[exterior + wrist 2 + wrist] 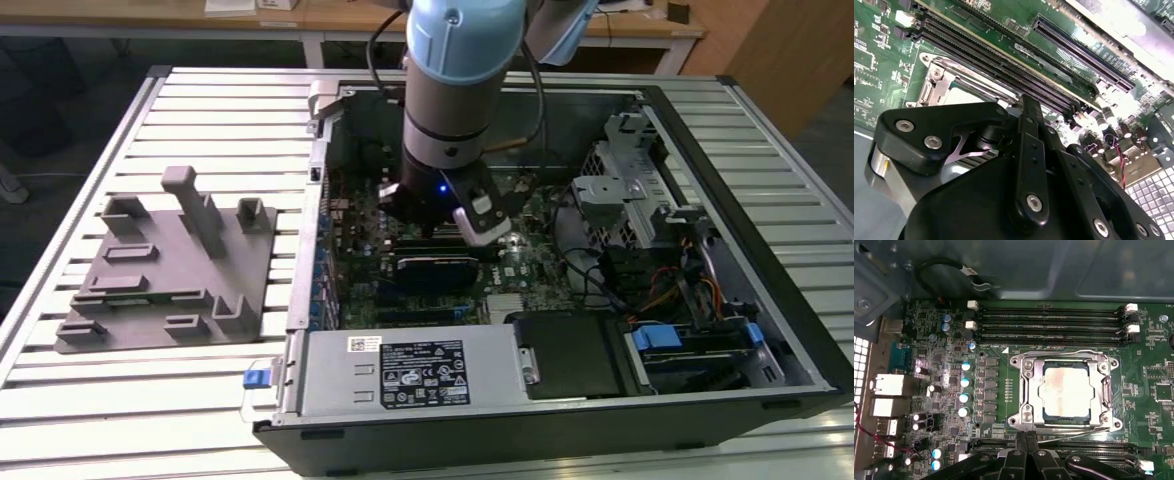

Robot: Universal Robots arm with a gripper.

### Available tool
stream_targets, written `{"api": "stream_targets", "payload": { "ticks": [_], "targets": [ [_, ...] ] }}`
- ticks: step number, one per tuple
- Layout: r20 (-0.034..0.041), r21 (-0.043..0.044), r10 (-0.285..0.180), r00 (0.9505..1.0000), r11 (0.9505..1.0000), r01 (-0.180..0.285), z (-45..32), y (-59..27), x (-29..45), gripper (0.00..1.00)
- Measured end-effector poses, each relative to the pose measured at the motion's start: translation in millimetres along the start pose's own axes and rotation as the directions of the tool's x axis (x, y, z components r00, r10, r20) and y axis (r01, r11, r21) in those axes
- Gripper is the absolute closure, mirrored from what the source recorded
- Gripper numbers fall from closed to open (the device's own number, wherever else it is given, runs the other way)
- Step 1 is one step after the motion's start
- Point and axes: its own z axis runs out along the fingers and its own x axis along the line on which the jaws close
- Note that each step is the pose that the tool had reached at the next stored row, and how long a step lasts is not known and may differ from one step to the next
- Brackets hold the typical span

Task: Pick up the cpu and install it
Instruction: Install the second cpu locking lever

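The cpu (1066, 390), a small square chip with a silvery, smudged top plate, lies flat inside the metal socket frame (1026, 390) on the green motherboard (1149, 345). A thin lever (1079, 428) runs along one side of the frame. My gripper (1025, 436) hangs just above the board at the socket's lever side, its two black fingers pressed together with nothing between them. In the second wrist view the gripper's black linkage (1029, 150) covers most of the socket (936, 82), and a pale corner of the cpu (961, 95) shows. In the exterior view the arm (447, 100) reaches down into the open computer case (694, 130).
Memory slots (1054, 322) run along the far side of the socket, with more beside the gripper. Capacitors (965, 382) and rear ports (889, 385) stand to one side. A grey tray with upright posts (174, 270) lies on the slatted table at the exterior view's left. The power supply (400, 370) and cables (667, 290) crowd the case.
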Motion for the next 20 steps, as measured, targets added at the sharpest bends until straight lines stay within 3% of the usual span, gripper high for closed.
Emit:
{"api": "stream_targets", "payload": {
  "ticks": [5,15,20],
  "targets": [
    [-0.0004,-0.0259,-0.004,1.0,0.9997,0.004,2.1,-2.8,0.0,0.89],
    [-0.0008,-0.0489,-0.009,1.0,0.9988,0.008,5.0,-7.5,1.8,0.89],
    [-0.0008,-0.0736,-0.011,0.9999,0.9972,0.011,8.6,-8.2,3.0,0.89]
  ]
}}
